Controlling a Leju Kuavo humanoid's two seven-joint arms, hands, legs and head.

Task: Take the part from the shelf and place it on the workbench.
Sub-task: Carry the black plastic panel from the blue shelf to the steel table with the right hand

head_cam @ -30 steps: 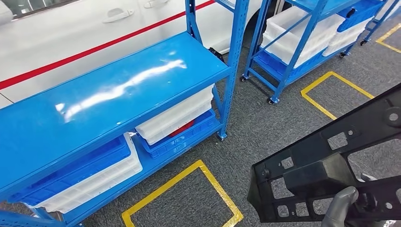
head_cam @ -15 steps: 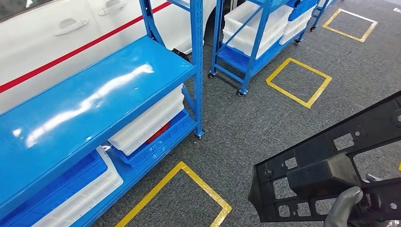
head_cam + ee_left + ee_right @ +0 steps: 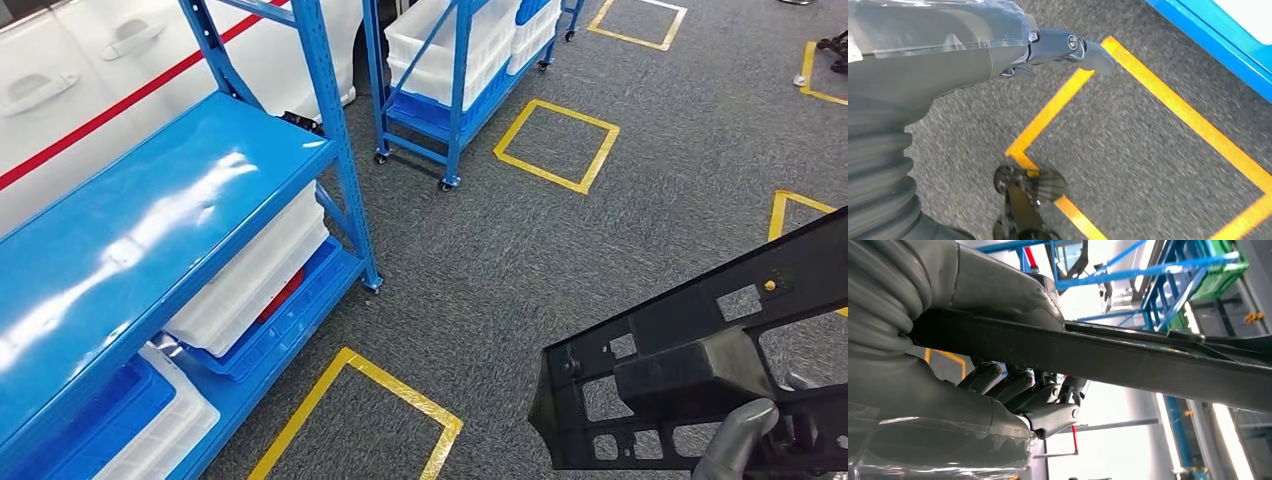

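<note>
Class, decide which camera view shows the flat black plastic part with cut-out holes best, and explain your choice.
The head view: the flat black plastic part shows its face and cut-outs, gripped by the right hand. The right wrist view shows the part edge-on, a dark bar. The left wrist view looks at the floor.

Your head view looks steeply down past the right hand (image 3: 745, 445) to the carpet (image 3: 600, 250). Each wrist view sits close behind its hand; the left hand (image 3: 1058, 47) shares that carpet.

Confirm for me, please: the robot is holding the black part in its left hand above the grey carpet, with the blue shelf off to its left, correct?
Not quite: the right hand holds the black part, as the head and right wrist views show. The left hand holds nothing. The rest stands: grey carpet below, blue shelf to its left.
</note>
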